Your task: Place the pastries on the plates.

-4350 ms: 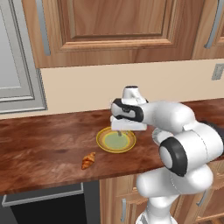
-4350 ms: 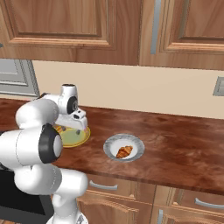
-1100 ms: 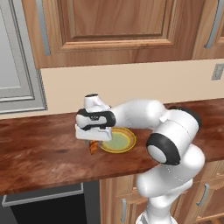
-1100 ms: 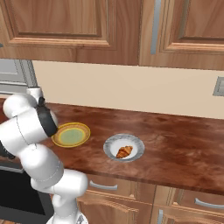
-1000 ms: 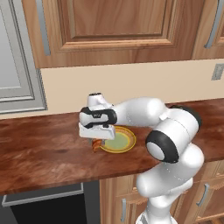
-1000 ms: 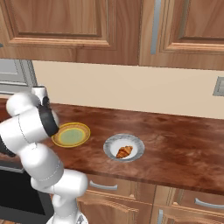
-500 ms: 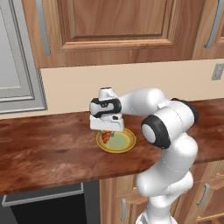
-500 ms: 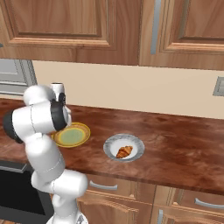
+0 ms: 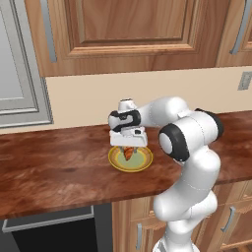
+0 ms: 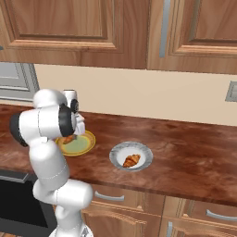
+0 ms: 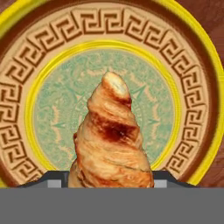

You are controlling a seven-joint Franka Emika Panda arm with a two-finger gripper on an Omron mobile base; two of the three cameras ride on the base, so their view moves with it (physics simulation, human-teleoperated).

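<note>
My gripper (image 9: 128, 146) is shut on a golden-brown croissant (image 9: 128, 153) and holds it point-down just over the middle of the yellow-rimmed plate (image 9: 115, 161). In the hand view the croissant (image 11: 111, 140) hangs between the fingertips, with the plate's pale green centre (image 11: 61, 105) right behind it. From the right base, the yellow plate (image 10: 85, 144) is partly hidden by my arm and the held croissant (image 10: 69, 139) peeks out beside it. The second croissant (image 10: 132, 160) lies on the light grey plate (image 10: 118, 152) to the right.
Both plates sit on a dark wooden counter (image 9: 54, 167) about midway between its back and front edges. Wooden wall cabinets (image 9: 128, 29) hang above. A grey appliance (image 9: 19, 64) stands at the back left, and an outlet (image 10: 231, 91) is on the wall at the right.
My gripper picked the croissant up from the counter left of the yellow plate and carried it right, over the plate's centre. The grey plate and its croissant stayed put.
</note>
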